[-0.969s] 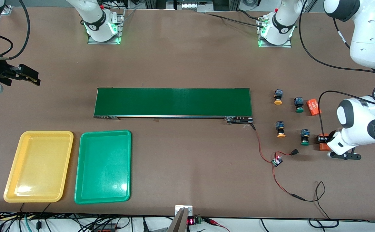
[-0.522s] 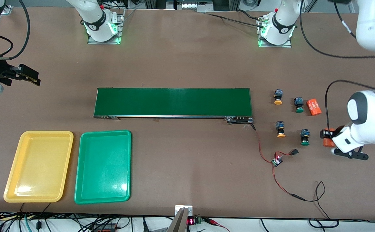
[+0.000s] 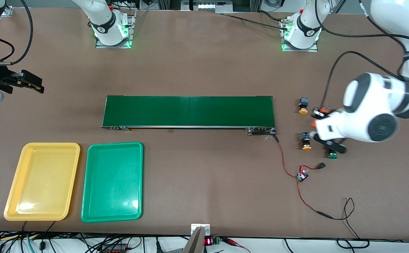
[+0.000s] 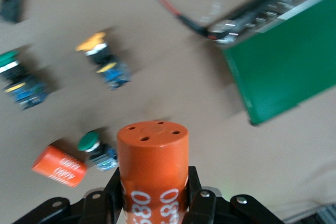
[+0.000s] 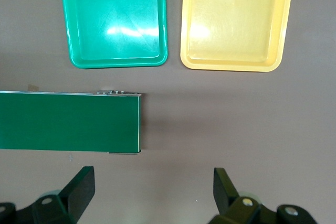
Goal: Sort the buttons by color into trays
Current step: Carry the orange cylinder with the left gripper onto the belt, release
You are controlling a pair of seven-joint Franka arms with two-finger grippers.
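An orange cylinder (image 4: 153, 165) is held tight in the left end effector (image 4: 153, 203) right over the four buttons (image 3: 303, 106) on the worktop (image 3: 204, 63), while the right end effector (image 5: 152, 195) is kept wide open and empty, waiting well apart from them.

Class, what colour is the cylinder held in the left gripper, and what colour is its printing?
The cylinder is orange with white numbers, clearest in the left wrist view.

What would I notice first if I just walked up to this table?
The left tool holds an orange cylinder in the air over the buttons at its end of the table. The long green belt lies mid-table. Toward the right arm's end, a yellow tray sits beside a green tray.
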